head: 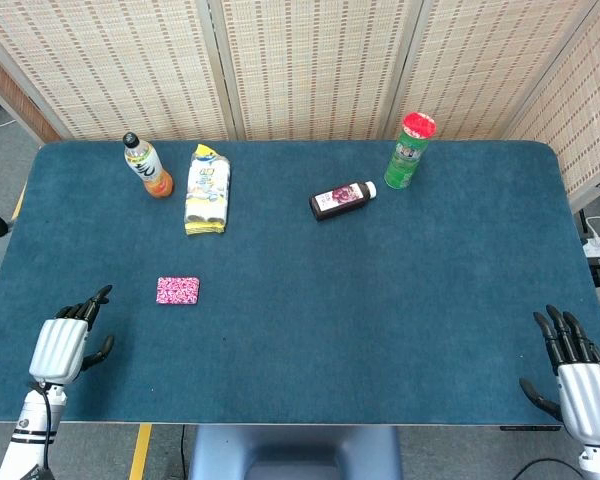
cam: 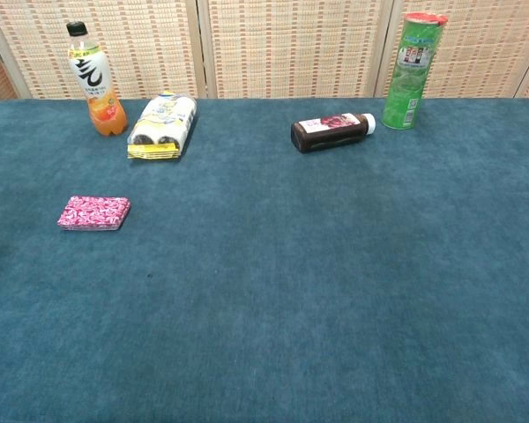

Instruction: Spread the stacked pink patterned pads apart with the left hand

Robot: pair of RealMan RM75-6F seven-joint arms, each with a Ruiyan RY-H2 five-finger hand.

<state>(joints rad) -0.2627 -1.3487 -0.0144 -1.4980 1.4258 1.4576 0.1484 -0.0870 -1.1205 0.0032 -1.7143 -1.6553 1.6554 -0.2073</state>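
Woven screens close off the back, and a dark blue felt table point(head: 310, 330) fills everything in front of me. Both my hands rest at the near edge, seen only from the head camera: my left hand point(head: 65, 342) at the near left corner, fingers loosely apart and holding nothing, my right hand point(head: 578, 372) at the near right corner, also empty with its fingers spread. The pads point(head: 178, 290) lie on the left side of the table, a small pink stack sitting flat, its edges lined up so that it reads as one block; from the chest camera point(cam: 93, 212) I can see some thickness to it, so nothing looks spread yet. What matters for me is this: the stack lies about level with my left hand's fingertips and inward, toward the table's middle, near but not touching, while my right hand is well apart from it across the whole table. Its long axis runs left to right, across my reach. Nothing stands between my left hand and the stack. Further back are an orange bottle point(head: 146, 166), a yellow pack point(head: 207, 190), a dark bottle point(head: 342, 200) on its side and a green can point(head: 410, 151), all clear of the path. I judge the task not begun; my left hand must go inward first.
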